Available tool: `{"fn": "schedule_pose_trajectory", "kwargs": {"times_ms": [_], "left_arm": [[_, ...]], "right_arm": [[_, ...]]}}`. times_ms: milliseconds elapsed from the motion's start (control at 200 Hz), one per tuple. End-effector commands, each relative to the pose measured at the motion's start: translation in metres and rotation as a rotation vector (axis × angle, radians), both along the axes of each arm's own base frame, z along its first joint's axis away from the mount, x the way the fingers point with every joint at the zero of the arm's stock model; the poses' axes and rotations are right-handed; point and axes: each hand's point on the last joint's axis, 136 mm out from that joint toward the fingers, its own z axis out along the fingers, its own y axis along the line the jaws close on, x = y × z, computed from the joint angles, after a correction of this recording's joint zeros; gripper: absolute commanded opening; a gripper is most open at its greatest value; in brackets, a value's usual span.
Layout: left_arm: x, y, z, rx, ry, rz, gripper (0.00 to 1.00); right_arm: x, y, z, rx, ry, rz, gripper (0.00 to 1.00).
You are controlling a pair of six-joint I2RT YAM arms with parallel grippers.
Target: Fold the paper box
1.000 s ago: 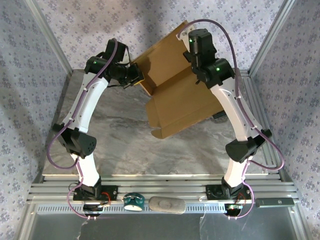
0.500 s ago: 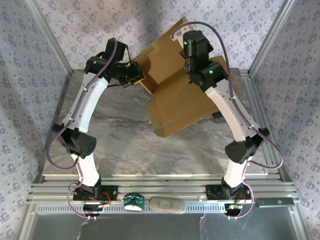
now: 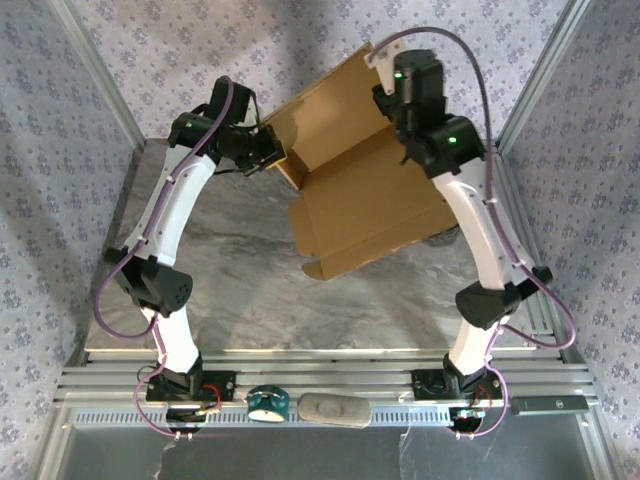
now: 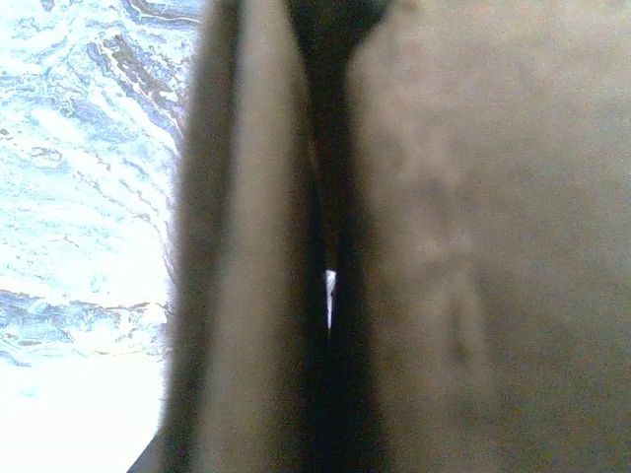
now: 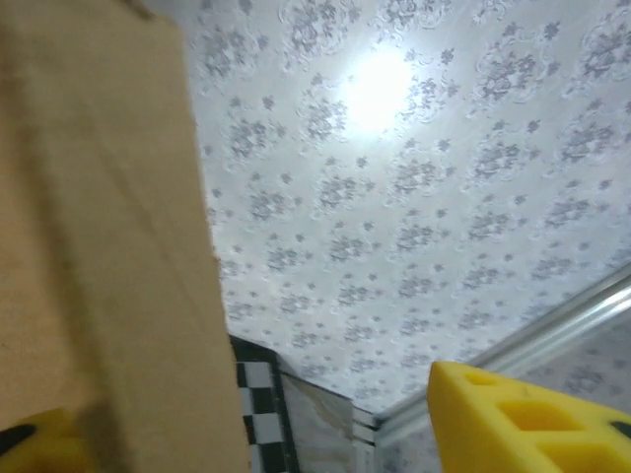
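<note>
- The paper box (image 3: 360, 215) was plain brown corrugated cardboard, partly folded, held up over the back of the desk (image 3: 220, 290), just right of centre.
- Its broad front panel hung above the desk, with a notched near-left corner.
- Its rear panel stood raised along a crease, tilted toward the back.

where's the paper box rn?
Top view: the paper box hangs over the back of the table, right of centre, rear panel tilted up; the left tool is at its left edge.
</note>
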Motion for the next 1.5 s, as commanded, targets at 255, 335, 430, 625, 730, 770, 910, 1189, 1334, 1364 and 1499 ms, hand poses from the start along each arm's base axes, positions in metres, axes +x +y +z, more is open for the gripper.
{"fn": "schedule_pose_trajectory", "kwargs": {"times_ms": [255, 335, 430, 625, 730, 770, 910, 1189, 1334, 1364, 1499], "left_arm": [[-0.006, 0.021, 0.025, 0.045, -0.07, 0.107, 0.0], [-0.005, 0.02, 0.025, 0.04, -0.076, 0.111, 0.0], [-0.004, 0.016, 0.025, 0.03, -0.075, 0.106, 0.0], [-0.002, 0.01, 0.026, 0.017, -0.074, 0.09, 0.0], [-0.003, 0.011, 0.029, 0.02, -0.078, 0.087, 0.0], [-0.004, 0.011, 0.029, 0.023, -0.076, 0.081, 0.0], [-0.006, 0.011, 0.025, 0.038, -0.064, 0.065, 0.0], [-0.008, 0.019, 0.02, 0.129, -0.06, 0.019, 0.0], [-0.008, 0.028, 0.014, 0.203, -0.068, 0.009, 0.0], [-0.008, 0.029, 0.013, 0.213, -0.067, 0.007, 0.0], [-0.008, 0.03, 0.012, 0.227, -0.071, -0.005, 0.0]], "right_arm": [[-0.066, -0.033, 0.071, 0.887, -0.055, 0.212, 0.68], [-0.072, -0.026, 0.081, 0.997, -0.06, 0.266, 0.68], [-0.076, 0.0, 0.083, 0.979, -0.02, 0.347, 0.66], [-0.07, 0.029, 0.041, 0.524, 0.053, 0.176, 0.59], [-0.061, 0.01, 0.03, 0.288, 0.001, 0.019, 0.61], [-0.058, 0.008, 0.032, 0.242, -0.027, 0.025, 0.63], [-0.056, 0.005, 0.053, 0.263, -0.112, 0.194, 0.66], [-0.048, -0.002, 0.009, 0.232, 0.086, 0.502, 0.62], [-0.05, -0.007, -0.017, 0.237, 0.133, 0.543, 0.63], [-0.051, -0.007, -0.018, 0.248, 0.139, 0.555, 0.63], [-0.045, -0.017, -0.026, 0.265, 0.151, 0.538, 0.63]]}}
